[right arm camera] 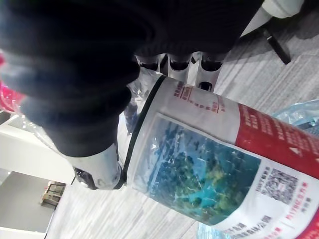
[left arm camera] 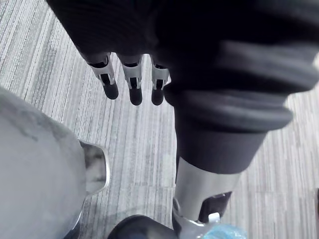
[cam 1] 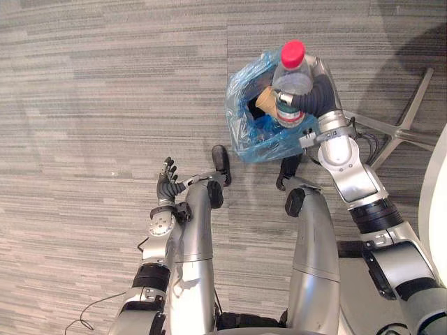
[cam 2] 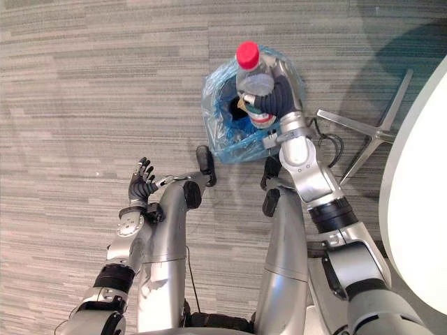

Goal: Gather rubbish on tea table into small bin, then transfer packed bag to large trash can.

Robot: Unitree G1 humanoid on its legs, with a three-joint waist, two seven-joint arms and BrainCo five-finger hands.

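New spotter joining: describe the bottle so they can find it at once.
On the grey striped floor stands a blue-bagged bin. Over it the right hand grips a clear plastic bottle. Its red cap sets it apart from the tan item inside the bin.

My right hand (right arm camera: 99, 74) is wrapped round the bottle (right arm camera: 214, 149). My fingers (right arm camera: 178, 63) curl over its far side and my thumb (right arm camera: 98, 162) lies against it just off the label's edge. The label (right arm camera: 194, 179) is white, with a blue-green picture and a red band further along the bottle. A crinkled blue bag (right arm camera: 299, 112) shows just beyond the bottle, and grey carpet (right arm camera: 89, 214) lies below it. A dark leg (right arm camera: 276, 42) stands well past the bottle, beyond my fingers.
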